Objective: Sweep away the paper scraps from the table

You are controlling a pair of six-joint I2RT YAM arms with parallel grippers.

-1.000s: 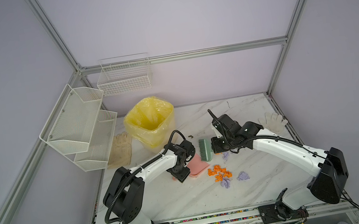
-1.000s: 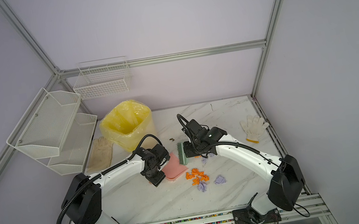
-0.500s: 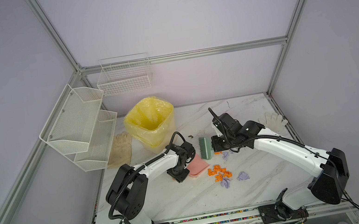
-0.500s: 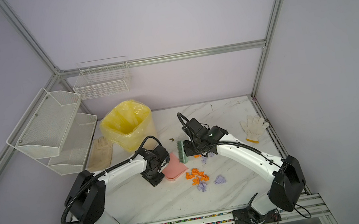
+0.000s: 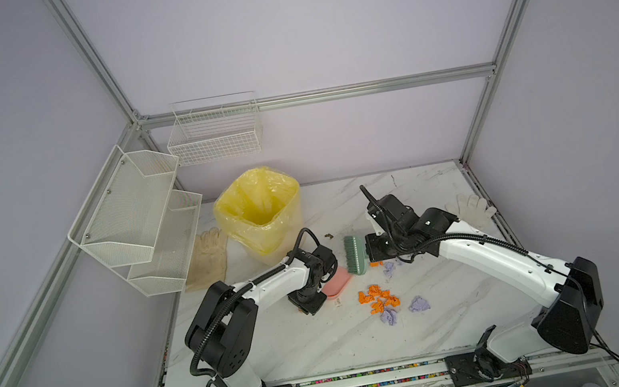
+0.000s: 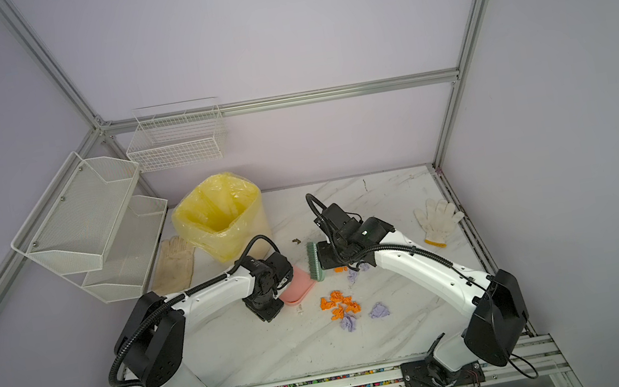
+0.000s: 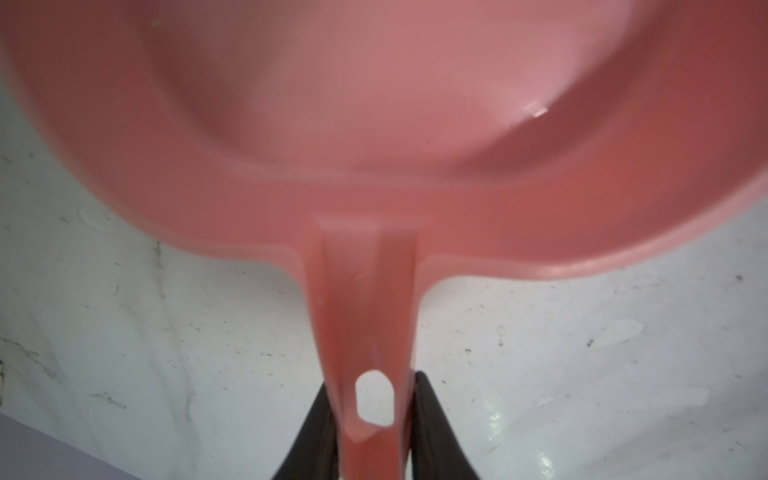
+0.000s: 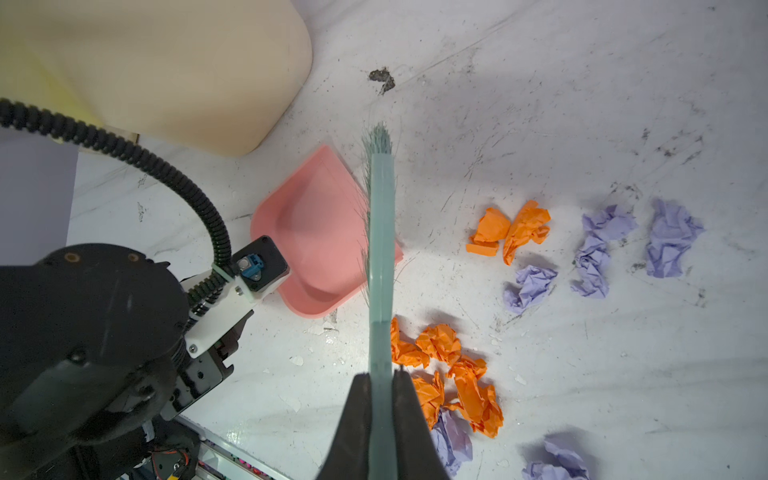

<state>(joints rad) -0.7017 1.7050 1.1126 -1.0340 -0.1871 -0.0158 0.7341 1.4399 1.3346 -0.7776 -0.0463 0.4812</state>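
Orange paper scraps (image 5: pixel 378 298) (image 6: pixel 340 304) lie bunched on the marble table (image 5: pixel 323 344), with purple ones (image 5: pixel 419 304) (image 6: pixel 378 310) beside them and more near the brush. A pink dustpan (image 5: pixel 338 284) (image 8: pixel 320 232) is tilted up off the table. In the left wrist view my left gripper (image 7: pixel 371 384) is shut on its handle (image 7: pixel 365 316), a finger pressed to each side. My right gripper (image 8: pixel 381 374) is shut on a green brush (image 5: pixel 354 255) (image 8: pixel 381 249), which hangs over the pan's open edge, bristles toward the pan. Scraps (image 8: pixel 453 365) lie on the brush's far side from the pan.
A yellow-lined bin (image 5: pixel 259 211) stands just behind the left arm. A beige glove (image 5: pixel 208 257) lies left of it and a white glove (image 5: pixel 470 207) at the right edge. White mesh shelves (image 5: pixel 135 218) and a wire basket (image 5: pixel 214 134) hang on the walls. A dark crumb (image 5: pixel 328 236) sits behind the brush.
My left gripper's jaws have closed onto the dustpan's handle, and the left forearm has shifted slightly. The right arm and the brush have barely moved.
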